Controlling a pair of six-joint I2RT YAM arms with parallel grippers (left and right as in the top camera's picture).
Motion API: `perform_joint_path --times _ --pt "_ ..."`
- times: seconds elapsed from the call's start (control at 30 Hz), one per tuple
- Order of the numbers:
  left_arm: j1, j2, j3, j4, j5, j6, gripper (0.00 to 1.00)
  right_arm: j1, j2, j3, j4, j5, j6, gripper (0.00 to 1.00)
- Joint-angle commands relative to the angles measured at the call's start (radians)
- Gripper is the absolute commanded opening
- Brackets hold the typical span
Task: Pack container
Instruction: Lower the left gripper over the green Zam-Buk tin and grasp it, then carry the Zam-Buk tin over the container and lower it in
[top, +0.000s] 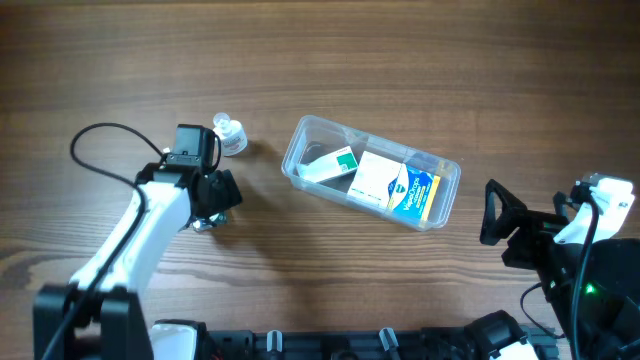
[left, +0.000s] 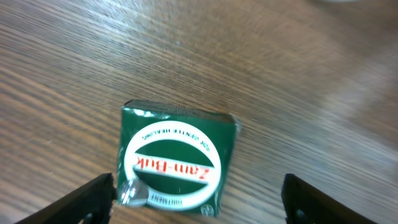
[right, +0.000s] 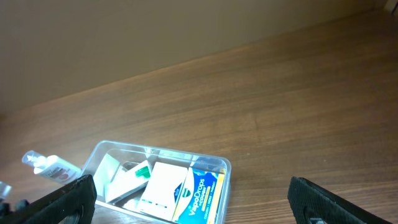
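Observation:
The clear plastic container (top: 296, 160) lies on the table right of centre. It holds a white and green box (top: 335, 162), a white box and a blue and yellow VapoDrops box (top: 415, 190). It also shows in the right wrist view (right: 155, 149). My left gripper (top: 208, 208) is open over a small green Zam-Buk box (left: 177, 155) that lies flat on the table. Its fingers (left: 199, 190) stand on either side of the box, the left one close to it. My right gripper (top: 505, 232) is open and empty, right of the container, and faces it (right: 193, 202).
A small white bottle (top: 231, 135) stands upright left of the container, just behind my left gripper; it also shows in the right wrist view (right: 53, 167). Bare wooden table lies behind and in front of the container.

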Motion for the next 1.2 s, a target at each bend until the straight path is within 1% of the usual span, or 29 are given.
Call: perform_joint_path --times 0.0,0.1,0.2,0.27,0.33,0.37,0.4,0.43,0.5,0.53,0.63,0.7,0.83,0.93,1.0,1.07,1.17 --pt "0.005 -0.098 0.027 -0.032 -0.010 0.019 0.88 0.002 -0.003 0.005 0.002 0.016 0.001 1.00" --pt "0.010 -0.101 0.027 -0.060 -0.011 0.079 0.86 0.002 -0.003 0.005 0.002 0.016 0.001 1.00" --pt "0.026 -0.084 0.026 -0.106 -0.014 0.087 0.87 0.002 -0.003 0.005 0.002 0.016 0.001 1.00" --pt "0.034 -0.067 0.015 -0.108 -0.018 0.124 0.86 0.002 -0.003 0.005 0.002 0.016 0.001 1.00" --pt "0.059 -0.050 -0.009 -0.101 -0.032 0.128 0.88 0.002 -0.003 0.005 0.002 0.016 0.001 1.00" --pt "0.067 -0.044 -0.015 -0.090 -0.032 0.132 0.89 0.002 -0.003 0.005 0.002 0.016 0.001 1.00" --pt "0.083 -0.029 -0.028 -0.045 -0.020 0.176 0.90 0.002 -0.003 0.005 0.002 0.016 0.001 1.00" --pt "0.086 -0.017 -0.032 -0.014 0.003 0.215 0.89 0.002 -0.003 0.005 0.002 0.016 0.001 1.00" --pt "0.086 0.012 -0.033 0.034 0.064 0.256 0.88 0.002 -0.003 0.005 0.002 0.016 0.001 1.00" --pt "0.085 0.034 -0.033 0.058 0.085 0.263 0.87 0.002 -0.003 0.005 0.002 0.016 0.001 1.00" --pt "0.085 0.097 -0.033 0.095 0.089 0.296 0.88 0.002 -0.003 0.005 0.002 0.016 0.001 1.00" --pt "0.085 0.145 -0.033 0.099 0.093 0.303 0.85 0.002 -0.003 0.005 0.002 0.016 0.001 1.00" --pt "0.085 0.209 -0.033 0.096 0.093 0.279 0.71 0.002 -0.003 0.005 0.002 0.016 0.001 1.00" --pt "0.086 0.195 -0.032 0.095 0.092 0.246 0.60 0.002 -0.003 0.005 0.002 0.016 0.001 1.00" --pt "0.086 0.160 -0.029 0.090 0.092 0.237 0.54 0.002 -0.003 0.005 0.002 0.016 0.001 1.00" --pt "0.086 0.102 -0.007 0.052 0.093 0.231 0.44 0.002 -0.003 0.005 0.002 0.016 0.001 1.00" --pt "0.083 -0.013 0.069 -0.051 0.093 0.232 0.41 0.002 -0.003 0.005 0.002 0.016 0.001 1.00"
